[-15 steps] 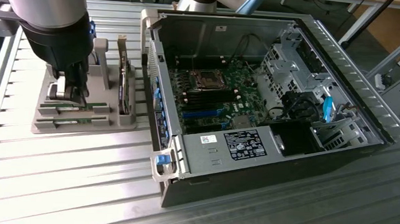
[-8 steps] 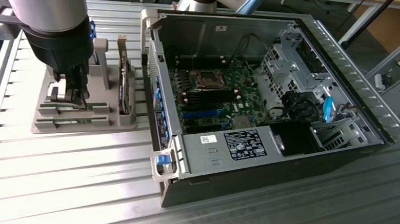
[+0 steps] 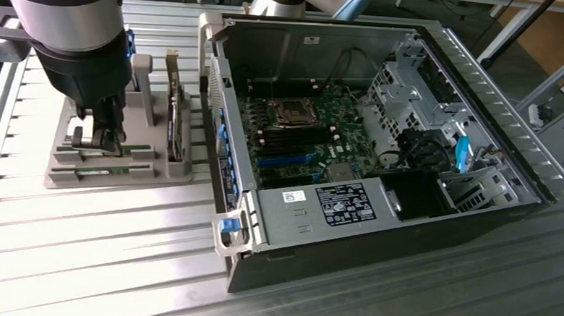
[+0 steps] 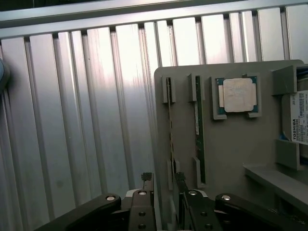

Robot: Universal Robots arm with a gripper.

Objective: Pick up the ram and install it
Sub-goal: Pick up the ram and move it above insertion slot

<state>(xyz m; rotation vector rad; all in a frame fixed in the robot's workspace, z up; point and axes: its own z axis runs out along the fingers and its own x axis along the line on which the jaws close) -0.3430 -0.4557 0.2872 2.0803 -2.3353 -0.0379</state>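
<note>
Exterior view, from its left: your arm point(image 3: 67, 16) stands over the grey holder tray point(image 3: 116, 182). The gripper point(image 3: 97, 142) hovers above the tray's slots, and the tray sits on the ribbed aluminium table point(image 3: 93, 257). Just beyond the fingers, toward the exterior view's right, an upright expansion card point(image 3: 175, 120) stands on edge in the tray. Well apart from the fingers, further that way, the open computer case point(image 3: 373, 268) lies on its side. Inside it you can see the motherboard point(image 3: 307, 141) with its CPU socket point(image 3: 289, 112), and the power supply point(image 3: 308, 221) at the near end. Wrist view: the fingers point(image 4: 142, 211) are part open with nothing clamped. The ram point(image 4: 170, 120) sits edge-up in the tray's outermost slot and runs straight into the gap between the two fingers. One finger hangs outside the tray's edge over the table slats, the other over the tray. You cannot tell whether either pad touches the stick. Just past the inboard finger, a second stick point(image 4: 198, 130) lies parallel in the next slot. Further from the fingers, the square silver CPU chip point(image 4: 238, 95) rests in its pocket, then a white-labelled drive point(image 4: 301, 120).
</note>
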